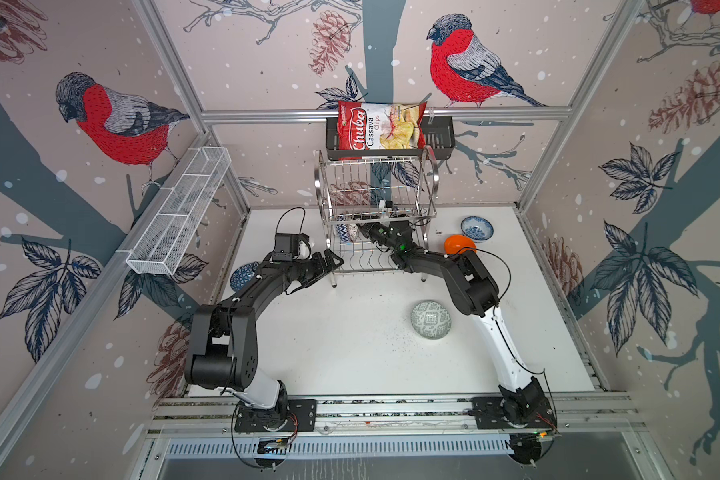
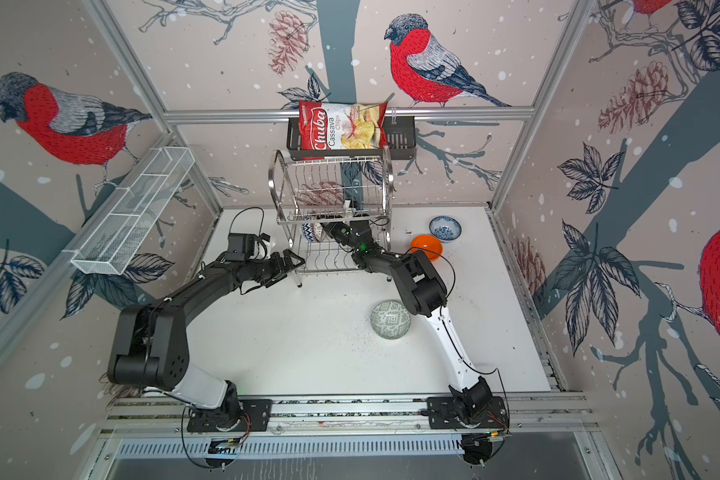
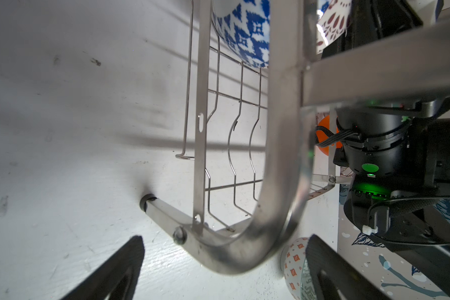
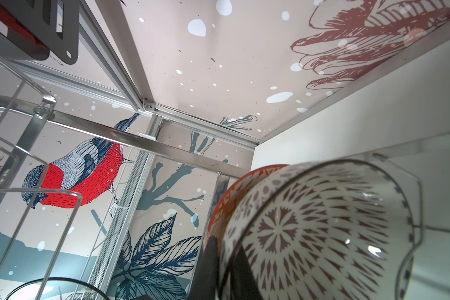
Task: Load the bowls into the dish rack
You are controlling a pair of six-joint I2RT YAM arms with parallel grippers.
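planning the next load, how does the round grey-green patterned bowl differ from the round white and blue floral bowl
Print: the grey-green patterned bowl is geometric; the blue floral bowl shows flowers. Place: the grey-green one sits nearer the front; the floral one further back, right of the steel wire dish rack. Both rest on the white table, outside the rack.

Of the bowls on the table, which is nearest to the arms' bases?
The grey-green patterned bowl, alone mid-table; the plain orange bowl, white-blue floral bowl and dark blue bowl sit farther back.
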